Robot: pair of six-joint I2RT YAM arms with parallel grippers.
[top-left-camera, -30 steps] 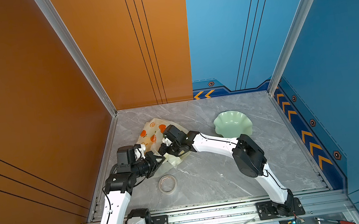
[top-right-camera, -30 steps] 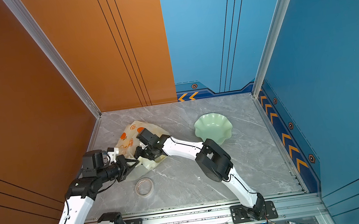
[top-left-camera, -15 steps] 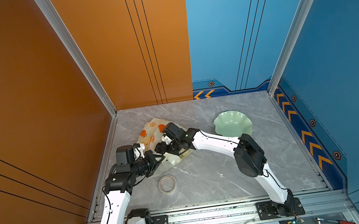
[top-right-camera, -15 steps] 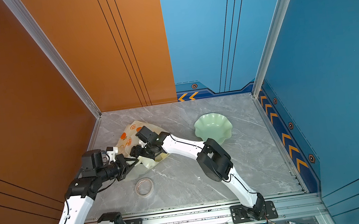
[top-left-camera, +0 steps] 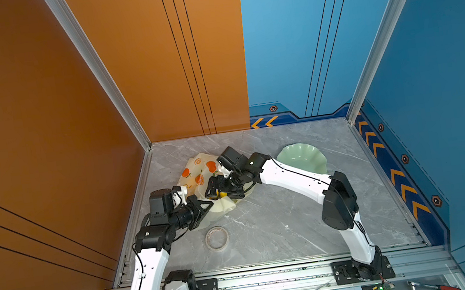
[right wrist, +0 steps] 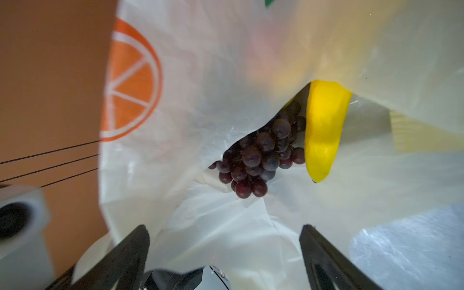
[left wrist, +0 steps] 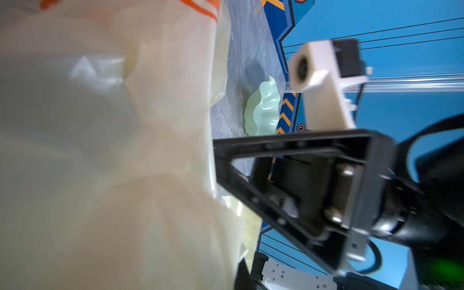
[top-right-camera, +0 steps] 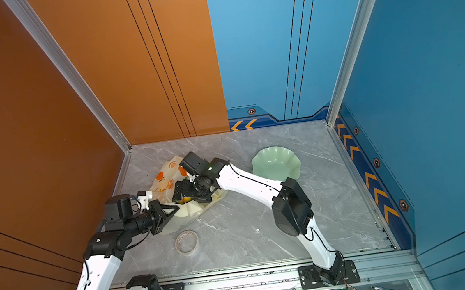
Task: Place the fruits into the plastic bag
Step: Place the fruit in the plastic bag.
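Observation:
The cream plastic bag point(top-left-camera: 198, 173) printed with orange fruits lies crumpled at the back left of the table. My left gripper point(top-left-camera: 210, 205) is shut on its near edge and holds the mouth up. My right gripper point(top-left-camera: 220, 191) stands open at the mouth with nothing between its fingers point(right wrist: 135, 248). In the right wrist view, dark purple grapes point(right wrist: 258, 155) and a yellow banana point(right wrist: 324, 125) lie inside the bag point(right wrist: 213, 88). In the left wrist view, bag film point(left wrist: 113, 150) covers my own jaws. Any other fruits are hidden.
A pale green wavy-edged dish point(top-left-camera: 303, 157) stands right of the bag, behind my right forearm. A roll of tape point(top-left-camera: 217, 238) lies on the grey marble table point(top-left-camera: 282, 230) in front of the bag. Orange and blue walls close in the left, back and right sides.
My right gripper's jaws have spread wider at the bag's mouth, and the arm has moved up and to the right. The left arm and the bag have not moved.

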